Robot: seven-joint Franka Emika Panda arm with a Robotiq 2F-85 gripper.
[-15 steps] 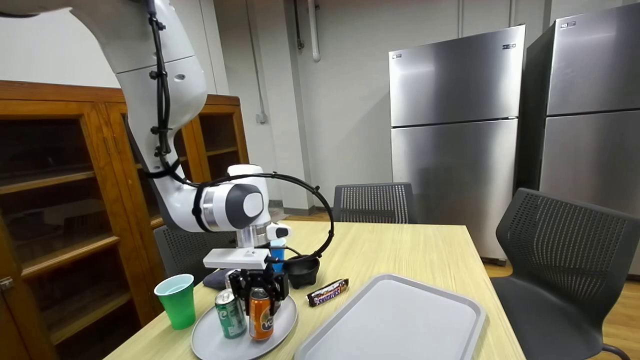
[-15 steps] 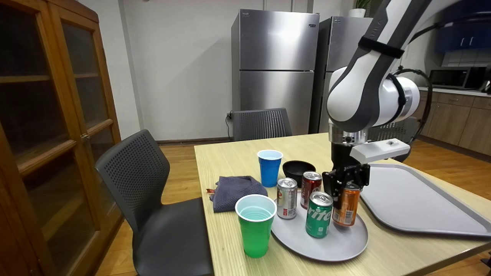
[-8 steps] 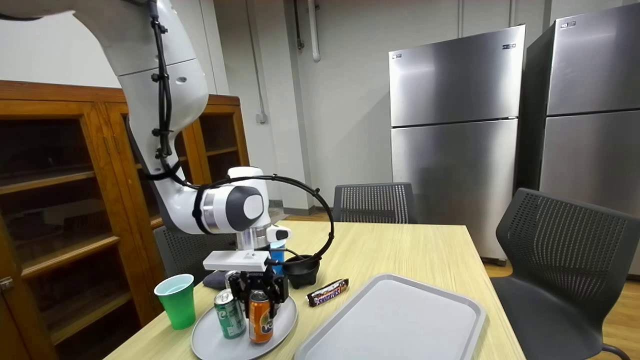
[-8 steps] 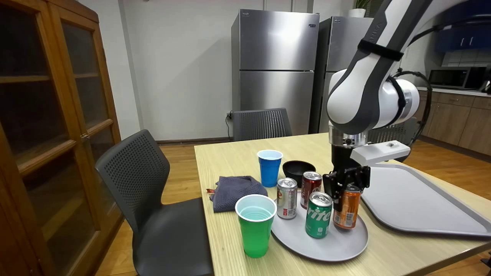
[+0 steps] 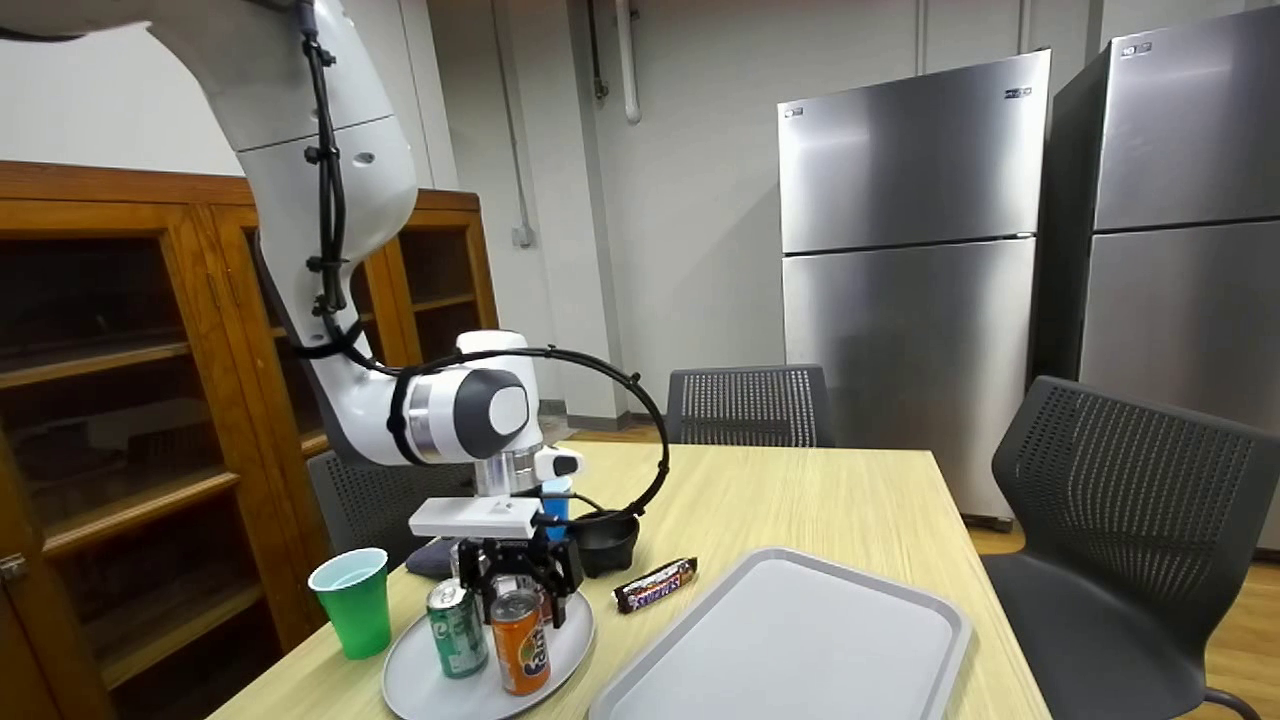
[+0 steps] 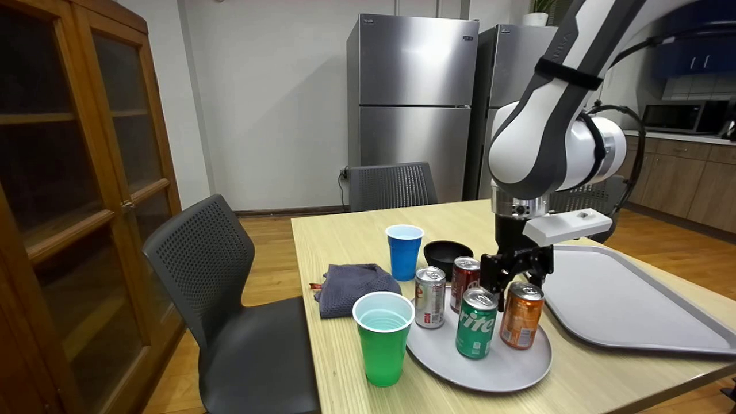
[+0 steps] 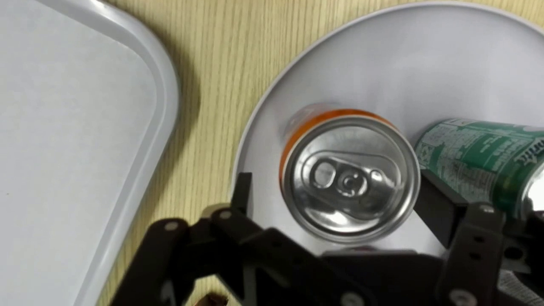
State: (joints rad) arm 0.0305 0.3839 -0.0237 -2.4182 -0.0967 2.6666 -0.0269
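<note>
My gripper (image 7: pixel 340 199) is open, with its two fingers on either side of an orange soda can (image 7: pixel 350 178). The left finger stands clear of the can; the right finger is close to it, and I cannot tell if it touches. In both exterior views the gripper (image 5: pixel 523 612) is just behind and above the orange can (image 6: pixel 521 316). The can stands on a round grey plate (image 6: pixel 489 379). A green Sprite can (image 6: pixel 477 325) stands beside it and shows at the right of the wrist view (image 7: pixel 471 157). A silver can (image 6: pixel 430 299) and a dark red can (image 6: pixel 463 282) stand behind.
A grey tray (image 5: pixel 780 640) lies beside the plate. A green cup (image 6: pixel 384 345), a blue cup (image 6: pixel 405 253), a black bowl (image 6: pixel 445 253) and a dark cloth (image 6: pixel 356 287) are around the plate. A Snickers bar (image 5: pixel 655 585) lies near the tray.
My gripper has opened and let go of the orange can. The can has come down onto the plate and sits a little nearer the plate's front edge. The gripper has stayed at about the same height.
</note>
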